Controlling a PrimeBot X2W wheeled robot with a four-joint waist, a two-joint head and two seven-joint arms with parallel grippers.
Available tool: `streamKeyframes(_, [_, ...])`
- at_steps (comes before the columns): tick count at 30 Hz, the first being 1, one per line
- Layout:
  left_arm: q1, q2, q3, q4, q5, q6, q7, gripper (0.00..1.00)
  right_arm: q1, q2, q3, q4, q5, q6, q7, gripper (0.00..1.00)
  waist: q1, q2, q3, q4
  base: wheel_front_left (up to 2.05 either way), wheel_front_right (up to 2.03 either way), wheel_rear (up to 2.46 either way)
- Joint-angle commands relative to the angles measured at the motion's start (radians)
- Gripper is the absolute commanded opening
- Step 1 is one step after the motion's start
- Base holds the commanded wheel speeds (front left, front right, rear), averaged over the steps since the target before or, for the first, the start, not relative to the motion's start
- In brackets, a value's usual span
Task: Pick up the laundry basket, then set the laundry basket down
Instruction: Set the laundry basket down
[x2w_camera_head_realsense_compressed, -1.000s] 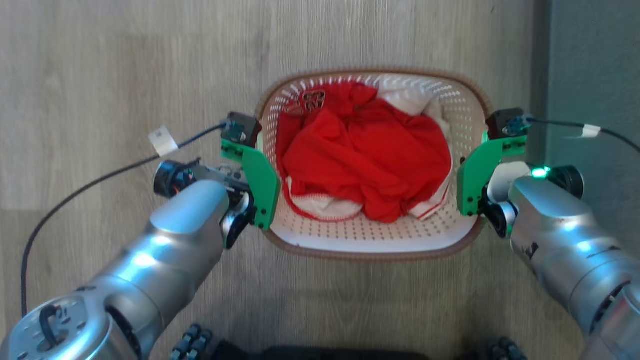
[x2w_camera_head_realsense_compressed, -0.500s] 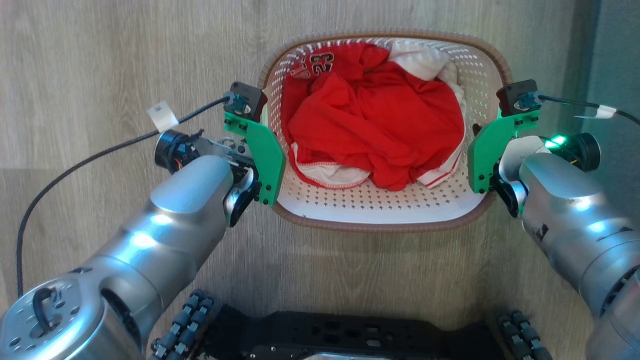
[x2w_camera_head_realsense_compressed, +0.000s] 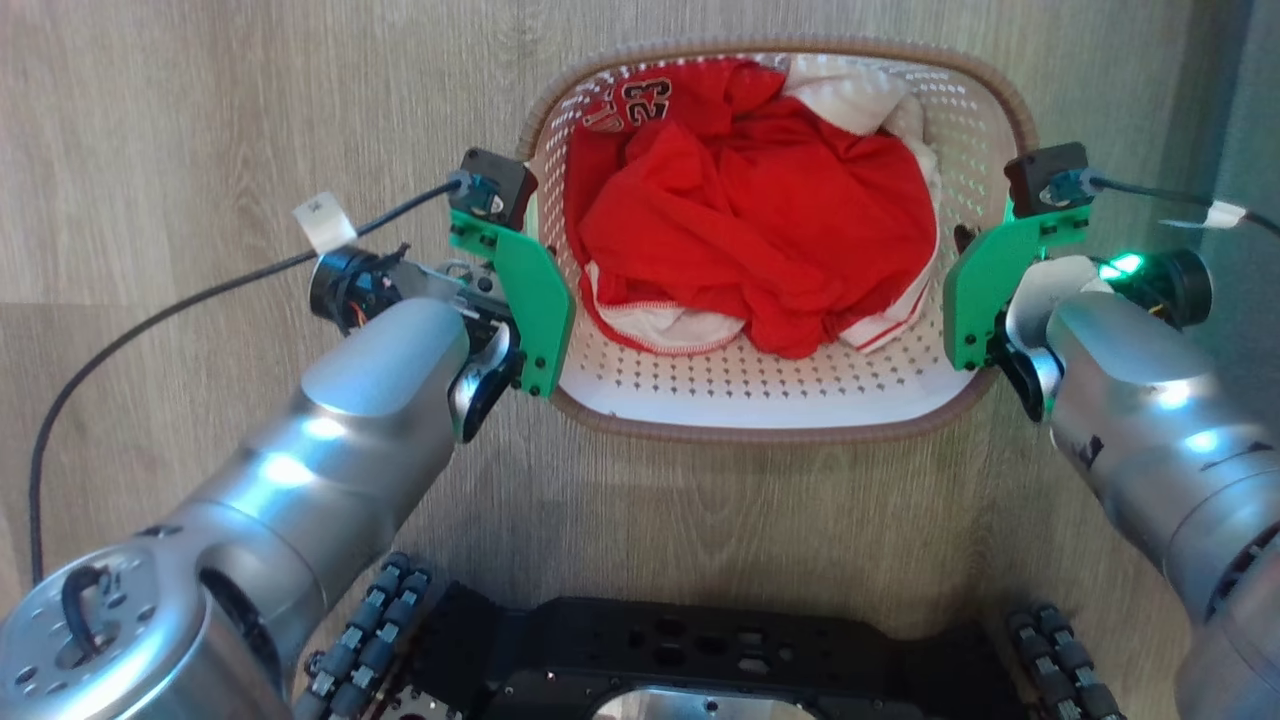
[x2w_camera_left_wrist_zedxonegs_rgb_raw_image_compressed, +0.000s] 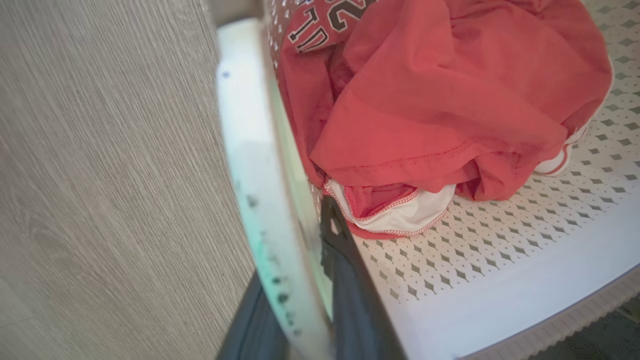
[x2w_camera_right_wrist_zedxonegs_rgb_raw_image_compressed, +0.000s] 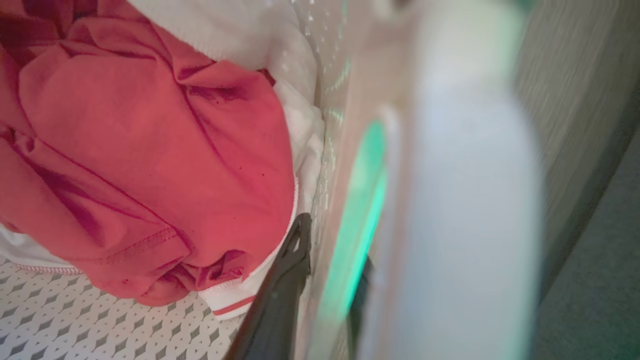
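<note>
While the whole head view has slid over the last second, with the wood floor (x2w_camera_head_realsense_compressed: 200, 120) shifting up the frame and my robot's dark wheeled base (x2w_camera_head_realsense_compressed: 700, 660) coming in along the bottom edge, I read that as the camera moving. The laundry basket (x2w_camera_head_realsense_compressed: 780, 432) has stayed between my two arms and looks slightly bigger than before. I judge it is going down with me, so the pick-up is over and the set-down is under way.

Inside the basket, a crumpled red jersey (x2w_camera_head_realsense_compressed: 750, 230) covers most of the perforated bottom, its number 23 showing at the far left. A white garment (x2w_camera_head_realsense_compressed: 845, 100) is bunched at the far right, and a white hem with red trim pokes out on the near side. The near strip of the bottom is bare.

My left gripper (x2w_camera_left_wrist_zedxonegs_rgb_raw_image_compressed: 307, 300) is clamped on the white left handle (x2w_camera_left_wrist_zedxonegs_rgb_raw_image_compressed: 255, 175), one dark finger inside the wall and one outside. My right gripper (x2w_camera_right_wrist_zedxonegs_rgb_raw_image_compressed: 330, 270) pinches the right handle (x2w_camera_right_wrist_zedxonegs_rgb_raw_image_compressed: 465, 200) the same way, though that view is blurred.
</note>
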Motion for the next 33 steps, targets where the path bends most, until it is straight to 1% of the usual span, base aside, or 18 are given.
streamKeyframes(1, [-0.01, -0.018, 0.0, -0.056, 0.026, -0.015, -0.013, 0.0, 0.037, 0.027, 0.016, -0.02, -0.015, 0.007, -0.02, 0.0, 0.0, -0.0001, 0.004, 0.002, 0.0, 0.0, 0.0])
streamKeyframes(15, [-0.002, -0.018, 0.0, -0.074, 0.034, -0.007, -0.029, 0.0, 0.037, 0.026, 0.013, -0.018, -0.006, 0.007, -0.02, 0.0, 0.0, -0.0001, 0.023, 0.015, 0.0, 0.0, 0.0])
streamKeyframes(18, [-0.004, -0.018, 0.0, -0.077, 0.03, 0.002, -0.035, 0.0, 0.038, 0.025, 0.013, -0.018, -0.003, 0.007, -0.012, 0.0, 0.0, -0.0001, 0.025, 0.02, 0.0, 0.0, 0.0])
streamKeyframes(19, [-0.005, -0.018, 0.0, -0.077, 0.026, 0.011, -0.041, 0.11, 0.038, 0.024, 0.013, -0.018, -0.003, 0.007, -0.01, 0.29, 0.0, -0.0001, 0.025, 0.021, 0.0, 0.0, 0.0])
streamKeyframes(20, [-0.006, -0.018, 0.0, -0.075, 0.025, 0.02, -0.046, 0.65, 0.037, 0.023, 0.013, -0.017, -0.004, 0.007, -0.009, 0.69, 0.0, -0.0001, 0.025, 0.022, 0.0, 0.0, 0.0])
streamKeyframes(21, [-0.006, -0.018, 0.0, -0.072, 0.021, 0.029, -0.048, 1.0, 0.038, 0.023, 0.014, -0.017, -0.006, 0.007, -0.008, 1.0, 0.0, -0.0001, 0.025, 0.022, 0.0, 0.0, 0.0])
streamKeyframes(24, [-0.003, -0.018, 0.0, -0.068, 0.002, 0.042, -0.038, 1.0, 0.037, 0.021, 0.014, -0.017, -0.008, 0.007, -0.01, 1.0, 0.0, -0.0001, 0.024, 0.023, 0.0, 0.0, 0.0])
streamKeyframes(30, [0.003, -0.018, 0.0, -0.064, 0.0, 0.051, -0.019, 1.0, 0.034, 0.018, 0.01, -0.016, -0.009, 0.007, -0.015, 1.0, 0.0, -0.0001, 0.018, 0.025, 0.0, 0.0, 0.0])
streamKeyframes(33, [0.006, -0.018, 0.0, -0.059, 0.001, 0.066, -0.018, 1.0, 0.036, 0.013, 0.008, -0.016, -0.01, 0.007, -0.009, 1.0, 0.0, -0.0001, 0.012, 0.026, 0.0, 0.0, 0.0])
